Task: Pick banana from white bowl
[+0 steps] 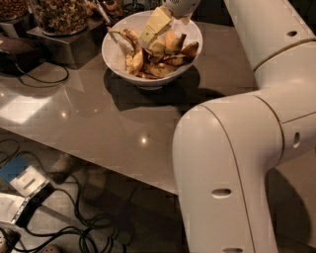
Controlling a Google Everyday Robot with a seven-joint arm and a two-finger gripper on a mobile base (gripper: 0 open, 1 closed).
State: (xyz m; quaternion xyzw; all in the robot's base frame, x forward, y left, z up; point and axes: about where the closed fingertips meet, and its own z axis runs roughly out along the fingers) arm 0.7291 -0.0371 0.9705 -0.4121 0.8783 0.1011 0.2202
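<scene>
White bowl (113, 53) is sitting at the upper centre of the camera view on the grey table (98, 123), holding a browned banana (134, 60) pile. Gripper (148, 37) is hanging from the top edge into the bowl, over the pile; spread or pinching, cannot tell. Arm (232, 163) is filling the right side. Jar of nuts (61, 15) is standing upper left.

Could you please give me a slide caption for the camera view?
The gripper hangs in the white bowl, at its browned bananas, on a grey table.
</scene>
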